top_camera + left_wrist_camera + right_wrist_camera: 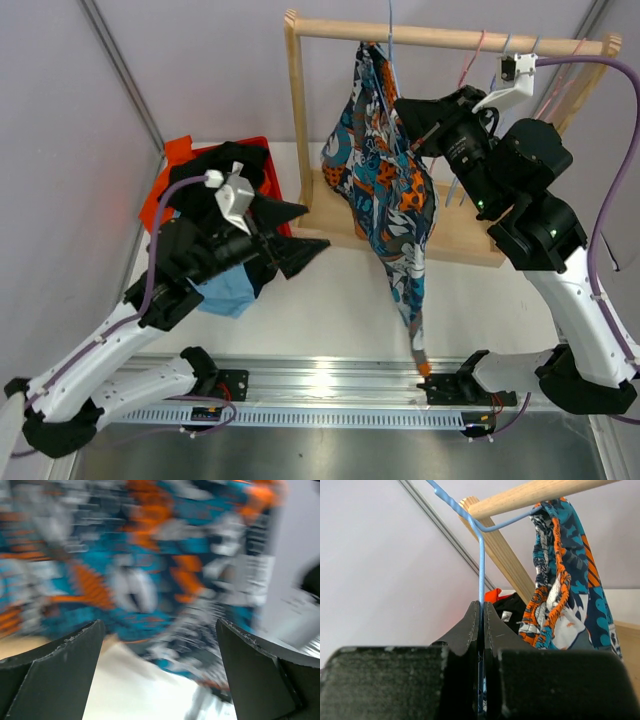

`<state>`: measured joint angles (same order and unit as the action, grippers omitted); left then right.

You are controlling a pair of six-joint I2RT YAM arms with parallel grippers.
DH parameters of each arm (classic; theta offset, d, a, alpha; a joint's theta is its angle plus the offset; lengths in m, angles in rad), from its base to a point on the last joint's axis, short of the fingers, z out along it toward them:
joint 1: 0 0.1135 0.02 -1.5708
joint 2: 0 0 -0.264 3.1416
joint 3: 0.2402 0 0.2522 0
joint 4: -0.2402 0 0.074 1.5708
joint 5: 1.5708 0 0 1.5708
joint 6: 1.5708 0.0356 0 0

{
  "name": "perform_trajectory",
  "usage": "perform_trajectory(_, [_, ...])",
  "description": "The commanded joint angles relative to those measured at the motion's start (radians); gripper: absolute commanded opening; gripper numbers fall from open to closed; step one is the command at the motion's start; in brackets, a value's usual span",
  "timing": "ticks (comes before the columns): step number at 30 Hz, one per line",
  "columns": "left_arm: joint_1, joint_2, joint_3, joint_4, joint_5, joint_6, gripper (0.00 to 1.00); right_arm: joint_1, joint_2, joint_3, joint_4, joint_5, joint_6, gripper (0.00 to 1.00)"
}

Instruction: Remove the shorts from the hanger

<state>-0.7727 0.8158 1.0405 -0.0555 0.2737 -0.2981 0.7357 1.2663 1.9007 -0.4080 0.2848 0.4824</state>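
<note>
Hanging upper centre, the patterned shorts (385, 190) lie beside the right hand (481, 611), clamped on the blue hanger (481, 570); left hand (159, 630) open, facing them.

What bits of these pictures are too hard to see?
- Left wrist view: the patterned shorts are smeared by motion blur.
- Top view: the left arm covers much of the pile of shorts; no counting them.
- Right wrist view: the blue hanger is hidden low down between the right fingers.
</note>
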Motion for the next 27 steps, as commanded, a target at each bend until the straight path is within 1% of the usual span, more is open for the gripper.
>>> perform_trajectory(1, [-0.17, 0.034, -0.007, 0.163, -0.028, 0.003, 0.99, 0.004, -0.038, -0.052, 0.118, 0.033, 0.025, 0.0])
perform_trajectory(3, [-0.23, 0.06, 0.018, 0.171, -0.092, 0.036, 0.99, 0.004, -0.059, -0.087, 0.145, 0.051, 0.039, 0.0])
perform_trajectory(4, [-0.281, 0.09, 0.024, 0.18, -0.105, 0.042, 0.99, 0.005, -0.065, -0.129, 0.164, 0.057, 0.05, 0.0])
perform_trajectory(7, [-0.353, 0.144, 0.072, 0.187, -0.161, 0.074, 0.99, 0.005, -0.071, -0.184, 0.195, 0.079, 0.07, 0.0])
perform_trajectory(10, [-0.391, 0.193, 0.107, 0.195, -0.197, 0.099, 0.99, 0.005, -0.065, -0.215, 0.205, 0.09, 0.093, 0.0])
perform_trajectory(13, [-0.404, 0.226, 0.119, 0.212, -0.217, 0.108, 0.99, 0.01, -0.061, -0.227, 0.221, 0.096, 0.11, 0.0])
perform_trajectory(22, [-0.41, 0.318, 0.098, 0.301, -0.217, 0.086, 0.99, 0.037, -0.047, -0.2, 0.227, 0.128, 0.13, 0.0])
perform_trajectory(24, [-0.416, 0.339, 0.101, 0.31, -0.243, 0.089, 0.99, 0.041, -0.047, -0.201, 0.233, 0.131, 0.14, 0.0])
perform_trajectory(25, [-0.422, 0.344, 0.099, 0.322, -0.257, 0.093, 0.97, 0.044, -0.05, -0.203, 0.233, 0.131, 0.146, 0.0])
perform_trajectory(26, [-0.425, 0.348, 0.096, 0.332, -0.269, 0.093, 0.9, 0.045, -0.051, -0.206, 0.236, 0.131, 0.15, 0.0])
perform_trajectory(27, [-0.425, 0.353, 0.087, 0.354, -0.269, 0.093, 0.71, 0.047, -0.056, -0.209, 0.239, 0.131, 0.154, 0.0])
